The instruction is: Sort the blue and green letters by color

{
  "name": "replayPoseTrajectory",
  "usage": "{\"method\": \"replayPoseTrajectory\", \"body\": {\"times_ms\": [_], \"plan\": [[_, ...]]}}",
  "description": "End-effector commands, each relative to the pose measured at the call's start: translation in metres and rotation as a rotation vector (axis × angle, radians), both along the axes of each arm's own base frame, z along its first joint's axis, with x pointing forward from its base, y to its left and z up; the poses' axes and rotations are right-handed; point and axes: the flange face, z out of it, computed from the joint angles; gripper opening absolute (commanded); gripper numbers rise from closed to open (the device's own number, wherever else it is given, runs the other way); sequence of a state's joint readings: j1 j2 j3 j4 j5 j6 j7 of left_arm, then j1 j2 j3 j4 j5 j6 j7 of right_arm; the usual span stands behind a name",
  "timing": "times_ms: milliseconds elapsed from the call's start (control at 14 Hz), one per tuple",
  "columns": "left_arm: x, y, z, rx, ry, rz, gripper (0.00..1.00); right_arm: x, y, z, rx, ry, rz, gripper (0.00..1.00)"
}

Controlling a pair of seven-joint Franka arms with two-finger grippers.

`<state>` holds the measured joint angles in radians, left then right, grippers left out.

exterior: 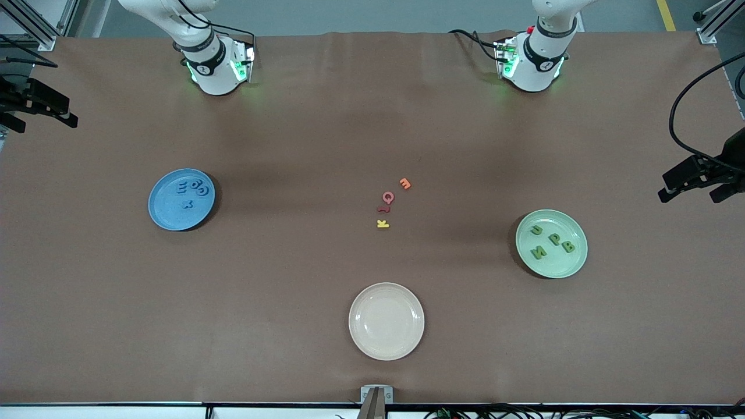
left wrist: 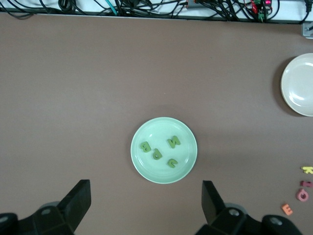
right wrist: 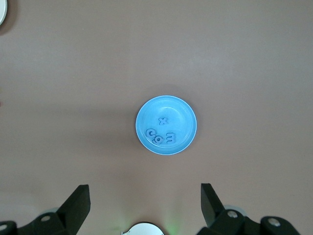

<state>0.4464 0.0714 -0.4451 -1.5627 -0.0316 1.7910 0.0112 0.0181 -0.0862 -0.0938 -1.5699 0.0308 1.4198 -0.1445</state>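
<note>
Four blue letters on blue plate, four green letters on green plate, each plate well clear of spread jaws of right gripper and left gripper. Likely light, stiff, chunky; pinched across flat sides.

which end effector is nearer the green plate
Left. The left end effector hangs open high over the table with the green plate in its wrist view; the right end effector, also open, looks down on the blue plate at the right arm's end.
</note>
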Motion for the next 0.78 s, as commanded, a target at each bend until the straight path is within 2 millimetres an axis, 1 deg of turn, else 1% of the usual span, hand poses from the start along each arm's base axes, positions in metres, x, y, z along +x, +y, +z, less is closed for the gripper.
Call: {"method": "replayPoseTrajectory", "body": {"times_ms": [0,71,214,356,713], "plan": [[-0.010,-0.004,0.020,0.003,-0.001,0.014,1.00,-0.009,-0.003,0.003,0.015,-0.002,-0.020,1.00],[-0.011,-0.001,0.021,0.007,0.001,0.018,1.00,-0.009,-0.003,0.003,0.015,0.000,-0.023,1.00],[-0.014,-0.001,0.018,0.013,0.032,0.017,1.00,-0.010,-0.003,0.003,0.017,0.002,-0.025,1.00],[-0.018,-0.001,0.024,0.014,0.028,0.021,1.00,-0.010,-0.003,0.002,0.017,0.005,-0.025,1.00],[-0.023,-0.002,0.032,0.014,0.016,0.024,1.00,-0.011,-0.002,0.002,0.030,0.010,-0.025,1.00]]}}
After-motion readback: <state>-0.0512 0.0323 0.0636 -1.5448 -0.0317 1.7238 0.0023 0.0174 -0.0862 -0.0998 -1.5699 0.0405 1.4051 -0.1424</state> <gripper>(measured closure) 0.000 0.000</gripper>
